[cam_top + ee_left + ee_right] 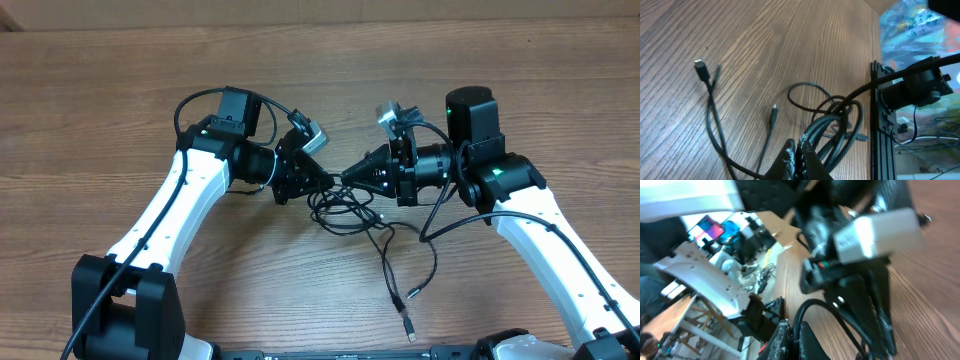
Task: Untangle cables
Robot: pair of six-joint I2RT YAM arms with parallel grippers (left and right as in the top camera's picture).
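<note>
Overhead view: cables (345, 205), thin and black, knotted in a heap at mid-table between the two arms. Two strands trail toward the near edge and end in small plugs (410, 326).
Left gripper (328, 183): fingers (790, 159) pressed together on the bundle of cables.
Right gripper (348, 177): fingers (781, 340) narrow, tips at the heap; whether a strand is pinched cannot be told.
Table (120, 100): brown wood grain.
Beyond its edge: black frame rail (875, 120) and blurred colourful clutter.

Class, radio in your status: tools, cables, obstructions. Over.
Left tool, right tool: shut on cables. These knotted between them, plugs trailing. Right arm's wire close by.
</note>
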